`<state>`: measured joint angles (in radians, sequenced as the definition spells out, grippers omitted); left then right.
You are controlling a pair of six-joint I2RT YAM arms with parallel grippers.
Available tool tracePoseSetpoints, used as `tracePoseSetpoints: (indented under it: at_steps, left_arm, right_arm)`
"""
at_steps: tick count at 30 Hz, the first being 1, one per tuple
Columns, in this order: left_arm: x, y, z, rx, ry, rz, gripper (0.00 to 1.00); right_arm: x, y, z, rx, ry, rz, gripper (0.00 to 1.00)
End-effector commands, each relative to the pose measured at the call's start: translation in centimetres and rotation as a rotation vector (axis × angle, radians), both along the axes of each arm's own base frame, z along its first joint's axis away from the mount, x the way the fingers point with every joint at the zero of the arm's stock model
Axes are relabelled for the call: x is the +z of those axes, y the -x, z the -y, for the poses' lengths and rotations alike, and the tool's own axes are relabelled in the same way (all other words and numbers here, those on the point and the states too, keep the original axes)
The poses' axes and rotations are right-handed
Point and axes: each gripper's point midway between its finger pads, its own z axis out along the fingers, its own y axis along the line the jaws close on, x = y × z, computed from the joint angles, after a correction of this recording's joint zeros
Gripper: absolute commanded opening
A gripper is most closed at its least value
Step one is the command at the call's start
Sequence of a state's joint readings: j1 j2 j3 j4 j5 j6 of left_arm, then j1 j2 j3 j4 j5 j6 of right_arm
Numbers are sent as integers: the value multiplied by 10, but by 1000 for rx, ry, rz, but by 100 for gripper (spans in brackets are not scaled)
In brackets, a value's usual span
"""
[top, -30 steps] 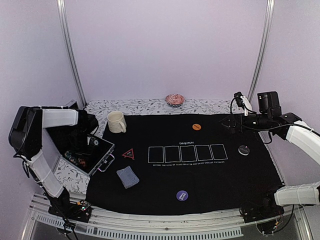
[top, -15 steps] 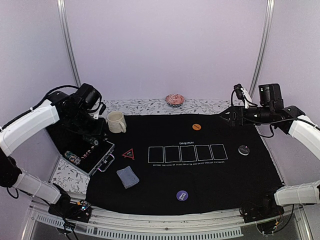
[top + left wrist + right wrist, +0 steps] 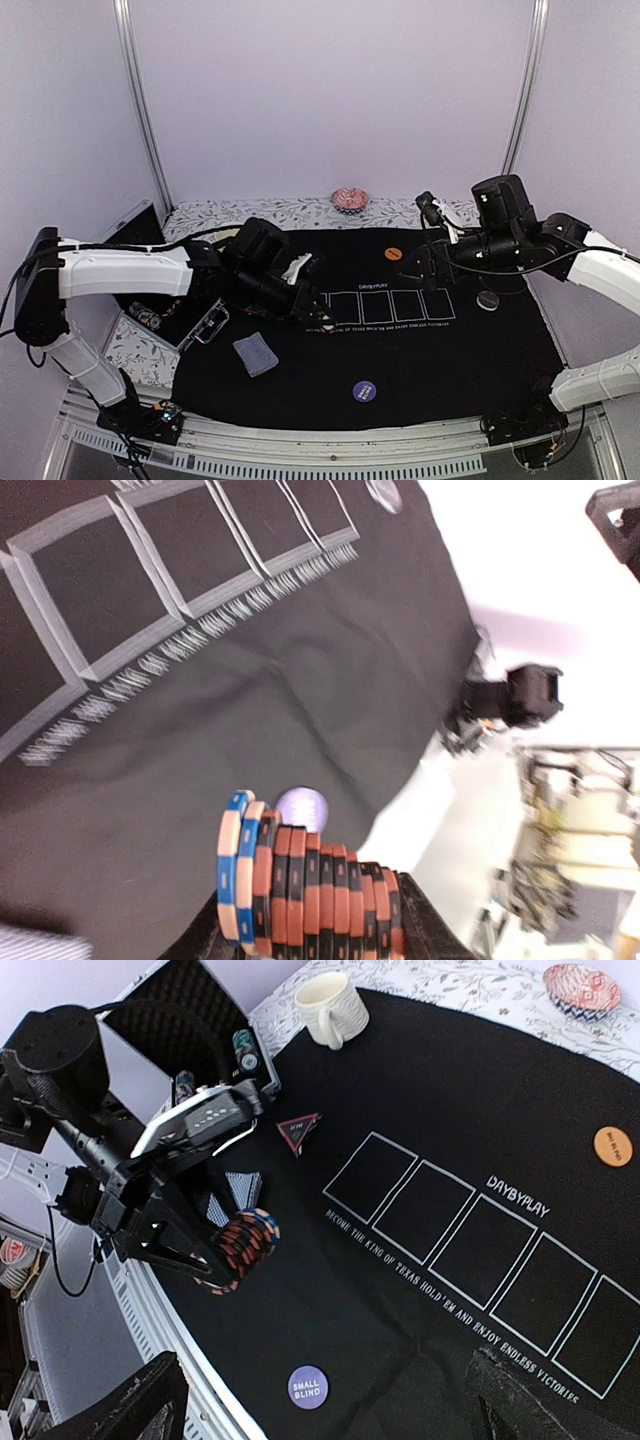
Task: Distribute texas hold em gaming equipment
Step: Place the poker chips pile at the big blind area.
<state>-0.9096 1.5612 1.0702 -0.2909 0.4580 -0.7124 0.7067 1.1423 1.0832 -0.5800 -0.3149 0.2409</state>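
Red-and-black striped poker chips (image 3: 310, 895), two blue at one end: the stack was clamped edgewise in the left pincer (image 3: 232, 1255), apparently clear above the black felt mat (image 3: 450, 350), near the cards (image 3: 256, 353). The right pincer (image 3: 428, 262) was spread wide and empty. Recommended: stack to be turned flat, lowered onto bare felt, then released.

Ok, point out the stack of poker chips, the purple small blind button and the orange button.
stack of poker chips (image 3: 244, 1246), right wrist view, middle of the striped edges.
purple small blind button (image 3: 307, 1387), right wrist view, centre of its printed face.
orange button (image 3: 612, 1145), right wrist view, centre of its face.
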Motion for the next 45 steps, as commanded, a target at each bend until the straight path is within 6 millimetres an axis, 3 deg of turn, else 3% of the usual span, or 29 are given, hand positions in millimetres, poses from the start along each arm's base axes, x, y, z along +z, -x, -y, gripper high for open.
tracePoseSetpoints:
  at_steps: [1, 3, 6, 10, 14, 16, 17, 19, 22, 23, 28, 36, 45]
  left_arm:
    - [23, -4, 46, -37, 235, -66, 0]
    - [22, -15, 58, -42, 250, -83, 0]
    - [35, -37, 78, -38, 317, -123, 0]
    - [32, -79, 90, 32, 384, -198, 0]
    - [-3, -141, 92, 142, 377, -261, 0]
    - [-16, -168, 97, 176, 360, -266, 0]
    - [-15, -182, 101, 186, 369, -266, 0]
    - [-29, -200, 104, 208, 380, -299, 0]
    - [-47, -223, 105, 244, 408, -353, 0]
    - [-58, -229, 104, 256, 407, -375, 0]
    - [-80, -249, 96, 304, 422, -408, 0]
    - [-101, -253, 82, 365, 446, -447, 0]
    - [-114, -256, 77, 381, 449, -460, 0]
  right_arm:
    - [-26, 13, -2, -17, 68, -26, 99]
    - [-23, 5, -6, -1, 81, 41, 99]
    - [1, -9, -24, 91, 84, 175, 99]
    - [16, -29, -36, 214, 107, 314, 99]
    - [11, -69, -25, 275, 71, 387, 99]
    - [-5, -94, -18, 280, 80, 399, 99]
    - [0, -110, -16, 274, 79, 434, 99]
    - [-18, -136, -15, 272, 125, 457, 99]
    - [-49, -158, -25, 346, 203, 484, 99]
    - [-56, -164, -29, 375, 214, 492, 99]
    - [-86, -176, -48, 526, 215, 547, 100]
    - [-128, -214, -75, 522, 148, 428, 90]
    - [-176, -216, -73, 527, 184, 365, 89]
